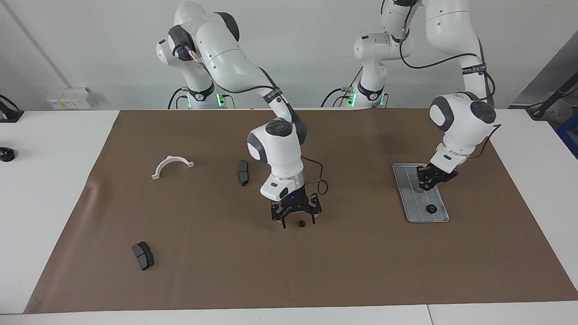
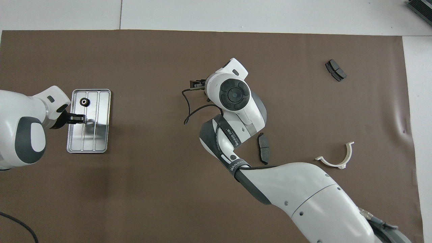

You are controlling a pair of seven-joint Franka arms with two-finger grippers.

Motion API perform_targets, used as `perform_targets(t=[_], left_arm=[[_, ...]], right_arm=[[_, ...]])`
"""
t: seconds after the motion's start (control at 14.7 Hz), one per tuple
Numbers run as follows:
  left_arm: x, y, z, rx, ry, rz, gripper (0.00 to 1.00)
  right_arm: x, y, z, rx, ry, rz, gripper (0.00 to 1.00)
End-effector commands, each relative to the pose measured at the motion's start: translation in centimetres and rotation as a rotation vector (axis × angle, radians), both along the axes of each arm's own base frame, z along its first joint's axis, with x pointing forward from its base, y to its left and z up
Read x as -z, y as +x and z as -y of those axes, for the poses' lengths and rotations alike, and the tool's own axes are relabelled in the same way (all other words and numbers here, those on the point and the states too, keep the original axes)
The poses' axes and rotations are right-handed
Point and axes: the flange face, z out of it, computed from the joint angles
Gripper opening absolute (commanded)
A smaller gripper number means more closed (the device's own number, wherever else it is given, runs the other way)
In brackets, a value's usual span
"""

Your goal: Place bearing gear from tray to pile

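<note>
The silver ridged tray point(image 1: 413, 198) point(image 2: 89, 138) lies toward the left arm's end of the table. One black bearing gear point(image 1: 431, 208) point(image 2: 84, 101) rests on it. My left gripper point(image 1: 428, 182) point(image 2: 80, 118) hangs just over the tray's middle, shut on a second bearing gear. A third small gear point(image 1: 300, 223) sits on the mat mid-table, with my right gripper point(image 1: 298, 222) open and low around it; the overhead view hides the gear under the wrist. The pile is a white half-ring bracket point(image 1: 171, 166) point(image 2: 335, 158) and two dark brake pads point(image 1: 243, 172) point(image 1: 143, 255).
The parts lie loosely on a brown mat point(image 1: 343, 271) over a white table. The right arm's forearm stretches across the mat above the brake pad point(image 2: 263, 152) nearer the robots. The other pad point(image 2: 335, 70) lies farther out.
</note>
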Motion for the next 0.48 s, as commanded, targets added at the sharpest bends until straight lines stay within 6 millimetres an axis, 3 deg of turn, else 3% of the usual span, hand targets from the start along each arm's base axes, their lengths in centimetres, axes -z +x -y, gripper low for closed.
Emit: perform_targets(t=[0.0,0.14,0.34,0.41], left_arm=[[-3.7,1.9,2.6,0.058,-0.017,0.018,0.00],[-5.6,3.2,4.3,0.080,-0.015,0.032,0.00],[-5.8,3.5,7.9,0.138,-0.013,0.042,0.00],[-5.9,3.5,9.3,0.154,-0.014,0.048,0.00]], right_arm=[[0.7,0.1,-1.1,-0.037,-0.013,0.047,1.00],[1.5,-0.4,-0.8,-0.065,-0.056,0.032,0.97],[2.9,-1.2,-1.1,-0.092,-0.086,0.011,0.58],[2.9,-1.3,-1.0,-0.089,-0.101,-0.009,0.55]])
